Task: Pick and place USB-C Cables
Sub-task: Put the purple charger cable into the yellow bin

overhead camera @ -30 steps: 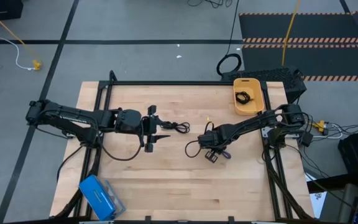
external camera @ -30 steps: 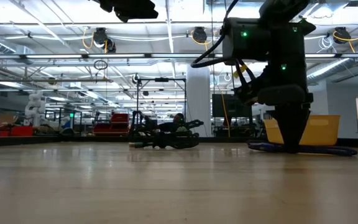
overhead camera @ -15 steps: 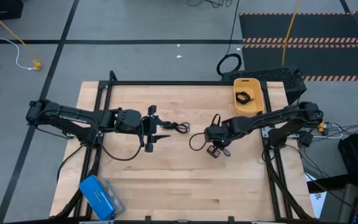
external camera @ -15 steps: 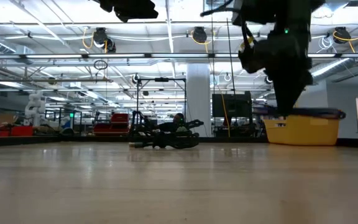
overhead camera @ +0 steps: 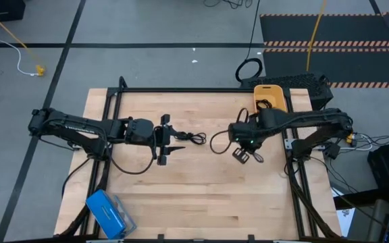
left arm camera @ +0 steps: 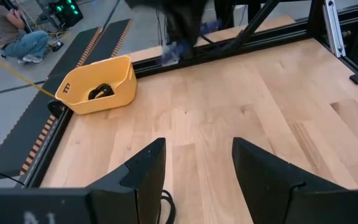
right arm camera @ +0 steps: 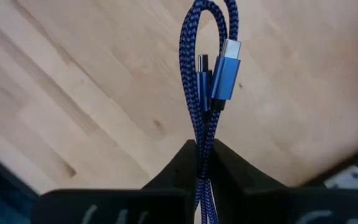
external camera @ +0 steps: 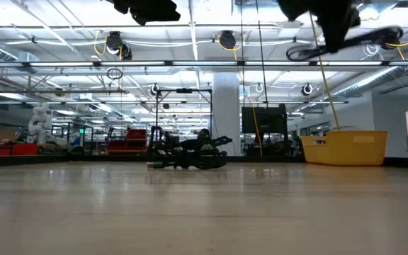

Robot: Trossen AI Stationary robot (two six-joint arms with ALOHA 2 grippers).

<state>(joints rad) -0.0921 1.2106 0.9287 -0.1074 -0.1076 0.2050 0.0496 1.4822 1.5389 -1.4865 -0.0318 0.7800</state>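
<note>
- A pale wooden surface (overhead camera: 181,182) sits inside a black frame on a grey workshop floor; the low view looks across it into a long hall of racks and ceiling lights.
- The right tool (right arm camera: 205,155) is raised above the surface, its fingers pressed together on the doubled blue braided cable (right arm camera: 199,93). Both plugs hang free beyond the fingertips, so the pinch sits mid-strand, probably to keep the loop from slipping out.
- In the high view this tool (overhead camera: 243,154) hangs near the yellow bin (overhead camera: 279,91), judged to be on its way there.
- One black coiled cable (left arm camera: 100,92) already lies inside the bin, which stands at the surface's far right corner.
- Another black cable (overhead camera: 193,138) lies on the wood just beside the left tool (overhead camera: 166,140), whose fingers stand apart and hold nothing; it looks placed for that pick.
- A blue box (overhead camera: 108,212) rests near the front left edge.
</note>
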